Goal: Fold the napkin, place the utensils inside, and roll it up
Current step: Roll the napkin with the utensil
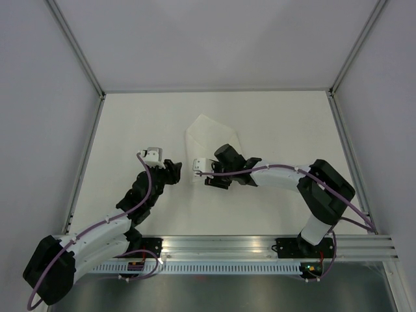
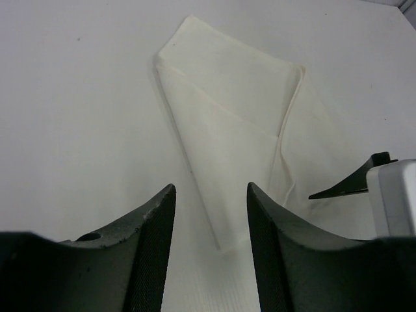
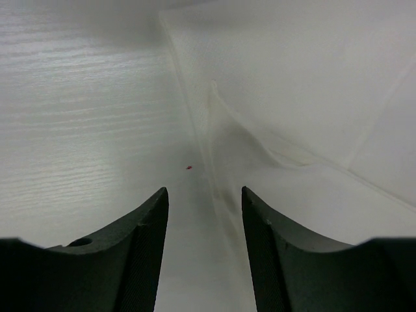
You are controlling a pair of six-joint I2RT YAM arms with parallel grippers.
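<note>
The white napkin (image 1: 211,135) lies folded into a pointed shape at the middle of the table, with one flap folded over. No utensils are in view. My left gripper (image 1: 177,171) is open and empty, left of the napkin's near point; in the left wrist view the napkin (image 2: 227,110) lies just ahead of the gripper (image 2: 211,188). My right gripper (image 1: 208,174) is open and empty, low over the napkin's near end. In the right wrist view the gripper (image 3: 204,192) straddles the napkin's left edge (image 3: 312,97).
The white table (image 1: 130,130) is enclosed by white walls and aluminium posts (image 1: 78,52). A metal rail (image 1: 260,247) runs along the near edge. The right wrist camera housing (image 2: 393,205) shows at the right of the left wrist view. A tiny red speck (image 3: 189,168) lies on the table.
</note>
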